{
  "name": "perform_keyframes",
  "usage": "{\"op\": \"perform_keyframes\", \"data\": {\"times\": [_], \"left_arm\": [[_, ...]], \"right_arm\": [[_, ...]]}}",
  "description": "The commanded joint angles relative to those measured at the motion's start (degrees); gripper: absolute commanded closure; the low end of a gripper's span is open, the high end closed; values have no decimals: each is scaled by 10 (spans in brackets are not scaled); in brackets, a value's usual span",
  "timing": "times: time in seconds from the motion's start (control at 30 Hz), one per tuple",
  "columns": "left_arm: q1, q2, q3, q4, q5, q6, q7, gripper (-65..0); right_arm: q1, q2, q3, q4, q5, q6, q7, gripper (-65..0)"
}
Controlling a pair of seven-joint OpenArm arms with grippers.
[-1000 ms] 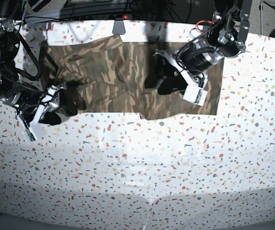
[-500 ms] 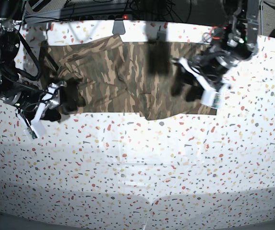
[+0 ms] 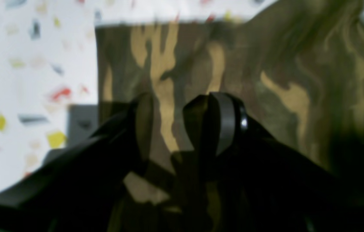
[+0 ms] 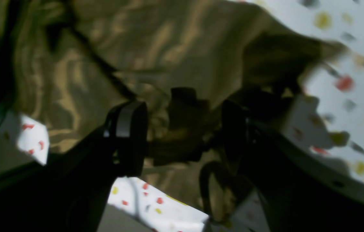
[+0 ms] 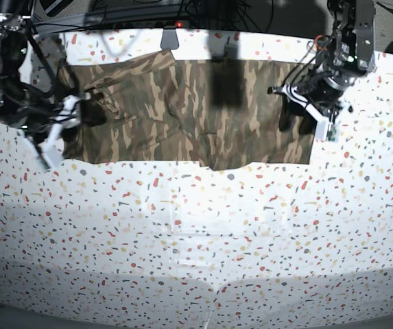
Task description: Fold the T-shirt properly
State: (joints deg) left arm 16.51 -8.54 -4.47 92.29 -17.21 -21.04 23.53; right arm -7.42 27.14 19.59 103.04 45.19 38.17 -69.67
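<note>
1. Tabletop [image 5: 196, 240]: white w/ coloured speckles, fills most of your base view; the whole near half is bare speckle.
2. T-shirt [image 5: 175, 110]: camo cloth spread wide along the far part of the tabletop, from the right arm across to the left arm. Near edge runs roughly straight, w/ a small dip around the middle. Wrinkled on the right-arm side, flatter elsewhere.
3. Left pincer [image 3: 178, 125]: you see both fingers apart, a strip of camo showing between them, nothing pinched. It hangs over the shirt close to a straight cloth edge, speckled top just beyond that edge. In base view it sits at the shirt's end, [image 5: 299, 120].
4. Right pincer [image 4: 182, 129]: jaws wide, fingers well apart, over rumpled cloth at the other end of the shirt. Blurred view, so can't tell if a tip touches fabric; no cloth clamped. Base view: [image 5: 90, 116].
</note>
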Motion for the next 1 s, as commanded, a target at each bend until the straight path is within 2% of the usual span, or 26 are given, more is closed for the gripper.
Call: {"op": "perform_keyframes", "data": {"times": [0.0,0.07,0.17,0.27,0.4,0.47,0.67,0.87,0.97], "left_arm": [[-5,-2,-1,-3,-6,-1,-15,-266],[-5,-2,-1,-20,-5,-2,-24,-266],[-5,-2,-1,-24,-6,-2,-26,-266],[-7,-2,-1,-24,-6,-2,-26,-266],[-7,-2,-1,-22,-7,-2,-26,-265],[-7,-2,-1,-22,-7,-2,-26,-265],[-6,-2,-1,-22,-8,-2,-26,-265],[-6,-2,-1,-22,-8,-2,-26,-265],[-7,-2,-1,-22,-8,-2,-26,-265]], "right_arm": [[6,10,21,1,9,1,7,-364],[6,10,56,-14,10,1,-6,-364],[5,23,99,-47,47,-17,-49,-364],[0,38,121,-105,50,-20,-48,-364],[2,54,121,-185,50,-12,-47,-364],[9,53,121,-216,49,9,-37,-364],[49,48,120,-309,45,18,4,-364],[87,47,118,-379,46,18,-4,-364],[90,47,118,-398,76,18,-26,-364]]}}
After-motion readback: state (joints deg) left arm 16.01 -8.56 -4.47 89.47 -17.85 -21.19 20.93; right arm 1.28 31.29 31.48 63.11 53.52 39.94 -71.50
